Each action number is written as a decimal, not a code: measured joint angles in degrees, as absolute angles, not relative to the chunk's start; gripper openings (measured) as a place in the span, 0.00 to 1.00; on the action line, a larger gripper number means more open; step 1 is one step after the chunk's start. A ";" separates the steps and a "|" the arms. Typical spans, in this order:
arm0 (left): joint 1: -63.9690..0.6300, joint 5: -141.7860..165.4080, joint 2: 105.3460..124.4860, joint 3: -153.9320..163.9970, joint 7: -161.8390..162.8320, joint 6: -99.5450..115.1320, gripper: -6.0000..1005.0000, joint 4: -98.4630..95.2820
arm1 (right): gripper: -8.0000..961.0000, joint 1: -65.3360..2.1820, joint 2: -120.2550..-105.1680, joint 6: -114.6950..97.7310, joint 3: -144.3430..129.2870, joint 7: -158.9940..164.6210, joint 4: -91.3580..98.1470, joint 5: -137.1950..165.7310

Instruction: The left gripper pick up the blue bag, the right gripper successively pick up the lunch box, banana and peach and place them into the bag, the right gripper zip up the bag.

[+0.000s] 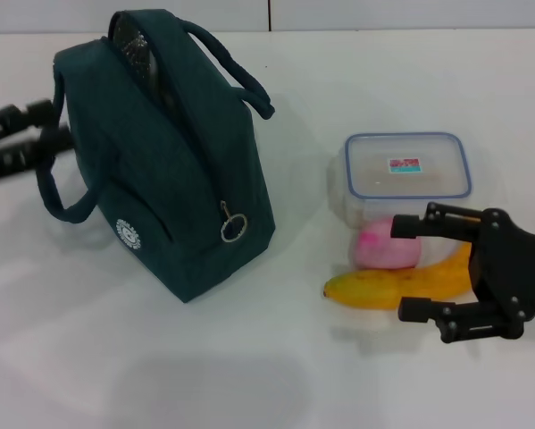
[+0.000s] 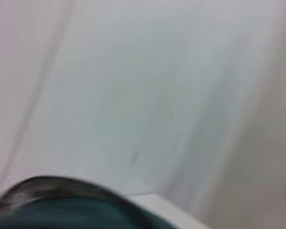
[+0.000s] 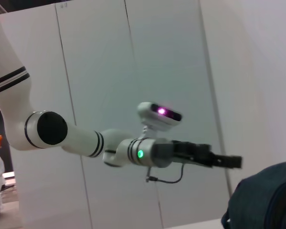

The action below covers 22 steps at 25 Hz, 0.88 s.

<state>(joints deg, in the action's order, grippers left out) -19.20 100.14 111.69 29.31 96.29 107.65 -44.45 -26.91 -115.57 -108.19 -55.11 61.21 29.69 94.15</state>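
The blue bag [image 1: 173, 179] stands upright on the white table, left of centre, with its top unzipped and silver lining showing. Its edge also fills the left wrist view's lower part [image 2: 71, 210] and a corner of the right wrist view [image 3: 267, 200]. My left gripper [image 1: 51, 127] sits at the bag's far-left side, open, with its fingertips by the side handle strap [image 1: 62, 201]. The clear lunch box [image 1: 408, 168] with a blue-rimmed lid lies to the right. In front of it are the pink peach [image 1: 381, 248] and the yellow banana [image 1: 379, 289]. My right gripper [image 1: 412, 268] is open, its fingers spanning the banana and peach.
A zip pull ring [image 1: 234, 226] hangs on the bag's near end. The bag's second handle [image 1: 240, 76] arches over its top. The right wrist view shows my left arm [image 3: 85, 138] stretched out before a white panelled wall.
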 joint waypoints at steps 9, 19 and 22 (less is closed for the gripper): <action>-24.61 115.21 110.50 29.62 134.80 101.78 0.85 -61.12 | 0.87 -26.18 -115.40 -107.72 -54.93 58.30 27.19 90.99; -29.82 120.90 111.79 33.43 153.19 101.63 0.85 -67.37 | 0.87 -25.72 -115.28 -107.50 -54.92 55.82 25.31 90.09; -30.36 122.44 112.26 36.54 154.82 100.66 0.85 -68.23 | 0.86 -25.62 -115.20 -107.47 -54.93 55.88 25.32 89.85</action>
